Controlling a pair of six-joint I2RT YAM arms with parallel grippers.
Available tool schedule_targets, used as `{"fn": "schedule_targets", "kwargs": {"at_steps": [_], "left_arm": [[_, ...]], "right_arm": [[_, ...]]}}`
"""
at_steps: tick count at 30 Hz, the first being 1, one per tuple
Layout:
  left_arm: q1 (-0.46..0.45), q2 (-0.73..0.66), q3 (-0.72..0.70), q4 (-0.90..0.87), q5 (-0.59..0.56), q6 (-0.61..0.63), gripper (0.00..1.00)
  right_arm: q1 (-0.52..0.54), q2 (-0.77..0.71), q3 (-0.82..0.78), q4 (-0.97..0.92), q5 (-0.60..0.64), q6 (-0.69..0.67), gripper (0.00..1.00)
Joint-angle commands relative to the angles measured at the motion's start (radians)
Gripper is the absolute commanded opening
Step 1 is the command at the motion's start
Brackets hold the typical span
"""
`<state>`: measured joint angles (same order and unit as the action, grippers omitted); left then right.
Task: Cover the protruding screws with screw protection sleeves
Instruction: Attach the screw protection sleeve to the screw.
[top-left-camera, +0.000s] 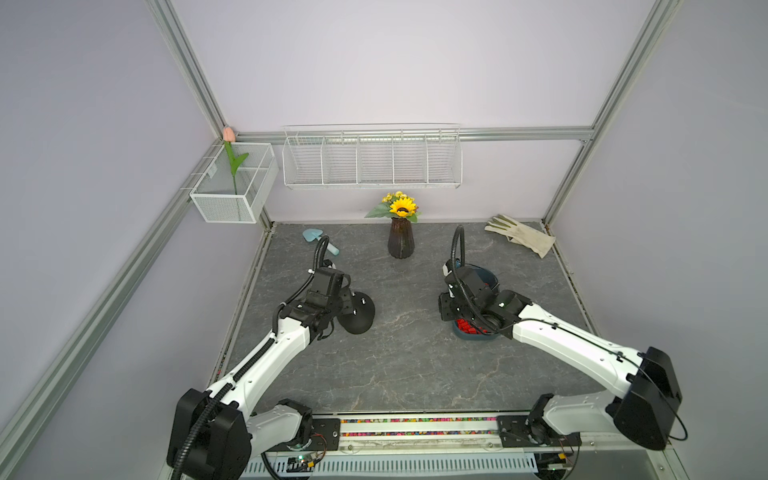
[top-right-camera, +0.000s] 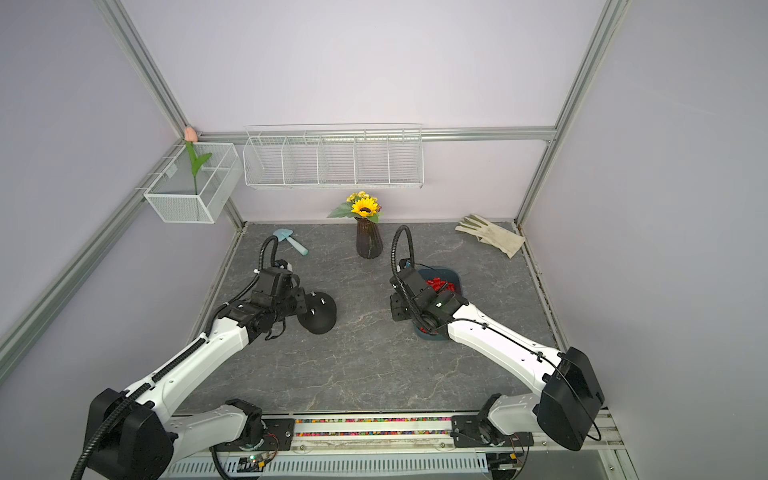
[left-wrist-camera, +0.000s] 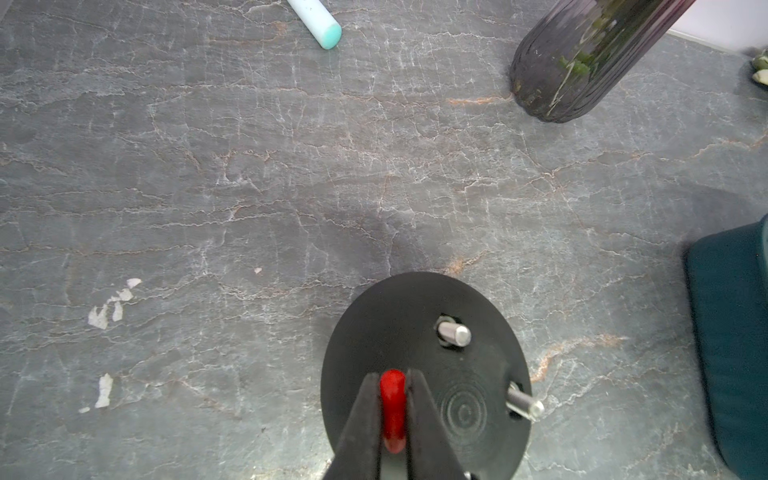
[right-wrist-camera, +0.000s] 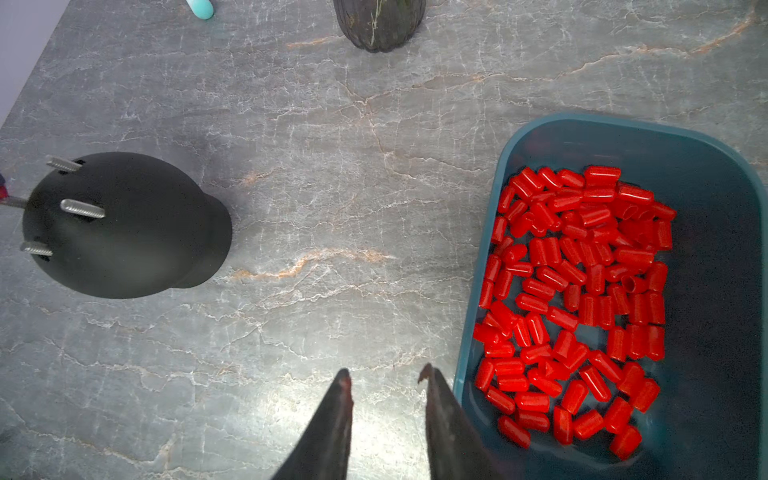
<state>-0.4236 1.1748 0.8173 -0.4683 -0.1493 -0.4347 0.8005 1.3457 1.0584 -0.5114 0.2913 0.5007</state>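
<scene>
Four screws (right-wrist-camera: 82, 208), one dome (right-wrist-camera: 137, 232), dozens of sleeves (right-wrist-camera: 582, 291), one tray (right-wrist-camera: 706, 166), one vase (top-left-camera: 401, 239)

The scene is lit brightly and evenly from above. In both top views only short, soft shadows are cast on the surface (top-left-camera: 415, 365). In the right wrist view pale glare is spread over it beside the right end effector (right-wrist-camera: 386, 370). In the left wrist view the vase (left-wrist-camera: 582, 62) is rendered blurred and leaning.
</scene>
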Motion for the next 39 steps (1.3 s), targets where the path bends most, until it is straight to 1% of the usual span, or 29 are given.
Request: {"fn": "schedule_targets", "kwargs": {"at_steps": [1, 19, 39], "left_arm": [[0.000, -0.017, -0.023, -0.013, -0.004, -0.016, 0.13], [-0.021, -0.035, -0.036, -0.006, -0.025, -0.019, 0.13], [-0.024, -0.053, -0.049, -0.010, -0.039, -0.025, 0.13]], "right_arm": [[0.005, -0.018, -0.005, -0.001, 0.009, -0.002, 0.32], [0.006, -0.019, -0.004, -0.001, 0.012, -0.007, 0.32], [0.004, -0.018, -0.005, 0.001, 0.016, -0.009, 0.32]]}}
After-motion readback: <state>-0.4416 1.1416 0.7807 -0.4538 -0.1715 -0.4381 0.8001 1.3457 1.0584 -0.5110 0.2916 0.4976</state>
